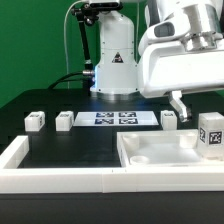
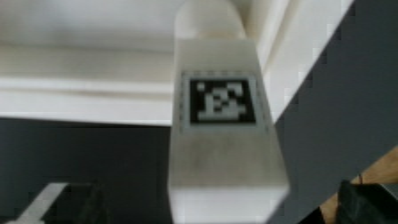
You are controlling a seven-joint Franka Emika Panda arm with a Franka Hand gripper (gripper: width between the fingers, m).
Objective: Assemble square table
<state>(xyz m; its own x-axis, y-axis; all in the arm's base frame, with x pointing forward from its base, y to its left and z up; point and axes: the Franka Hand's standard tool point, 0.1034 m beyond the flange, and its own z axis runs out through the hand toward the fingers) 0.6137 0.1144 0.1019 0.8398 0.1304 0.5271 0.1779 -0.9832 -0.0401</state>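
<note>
While my gripper (image 1: 190,112) hangs at about three o'clock in the exterior view, its jaws stand fully apart and clasp nothing; one pale finger (image 1: 177,104) slants down just above the tabletop panel (image 1: 160,150); that white, raised-rim panel lies at roughly five o'clock on the black table (image 1: 70,148); one tagged leg block (image 1: 211,133) stands upright at the panel's three o'clock edge, just beside my fingers, whether touching them I cannot tell; three more leg blocks sit in a row across the table at nine o'clock (image 1: 34,121), ten o'clock (image 1: 66,120) and one o'clock (image 1: 170,118); the marker board (image 1: 116,119) lies flat between the latter two; the long white rail (image 1: 40,178) borders the near side; my wrist view is filled by a white tagged leg (image 2: 226,120), upright and close.
</note>
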